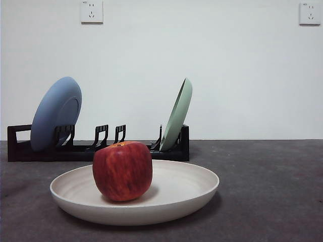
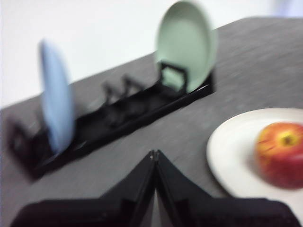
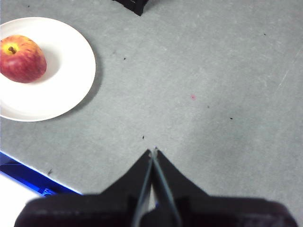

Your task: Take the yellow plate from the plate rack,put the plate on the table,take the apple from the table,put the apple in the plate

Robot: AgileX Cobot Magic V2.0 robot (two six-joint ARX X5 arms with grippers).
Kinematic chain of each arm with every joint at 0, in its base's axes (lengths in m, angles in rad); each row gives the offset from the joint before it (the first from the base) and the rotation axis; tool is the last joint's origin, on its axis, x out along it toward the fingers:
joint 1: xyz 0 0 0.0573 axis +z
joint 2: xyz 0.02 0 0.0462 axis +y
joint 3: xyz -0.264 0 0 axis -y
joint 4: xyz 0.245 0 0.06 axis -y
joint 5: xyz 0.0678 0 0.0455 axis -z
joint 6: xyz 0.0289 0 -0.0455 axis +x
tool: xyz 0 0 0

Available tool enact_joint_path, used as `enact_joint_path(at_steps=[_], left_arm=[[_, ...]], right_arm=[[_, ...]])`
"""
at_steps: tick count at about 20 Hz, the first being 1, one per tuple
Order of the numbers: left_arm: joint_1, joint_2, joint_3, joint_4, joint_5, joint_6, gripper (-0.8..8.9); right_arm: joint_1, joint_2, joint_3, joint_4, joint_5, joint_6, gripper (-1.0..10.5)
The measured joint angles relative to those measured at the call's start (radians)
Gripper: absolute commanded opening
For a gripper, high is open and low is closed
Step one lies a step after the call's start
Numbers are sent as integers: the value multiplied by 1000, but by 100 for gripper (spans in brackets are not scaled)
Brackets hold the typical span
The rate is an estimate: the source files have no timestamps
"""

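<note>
Red streaked apple (image 1: 122,171) sits in your cream round plate (image 1: 186,194).
Both grippers' jaws pressed together, empty; the blue plate (image 1: 54,113) and green plate (image 1: 177,114) stand in the black rack (image 1: 101,148) behind.

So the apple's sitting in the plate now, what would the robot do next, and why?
Probably nothing more than keep both arms back. The apple already rests in the yellow plate on the table, out of the plate rack. The left gripper and right gripper are both shut, empty and clear of the plate.
</note>
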Motion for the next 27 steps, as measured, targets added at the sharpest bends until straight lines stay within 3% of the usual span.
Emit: enact_joint_path(at_steps=[3,8,14,27], left_arm=[[93,-57,-35,-47,-72,-48,-1],[179,-146,-78,-85,-92,-93,-1],[183,-171,-97,-79,-236,-136,-1],[183,-171,-97,-76,-240,-252,-1]], right_arm=[[0,0,0,0,0,0,0],[0,0,0,0,0,0,0],[0,0,0,0,0,0,0],[0,0,0,0,0,0,0]])
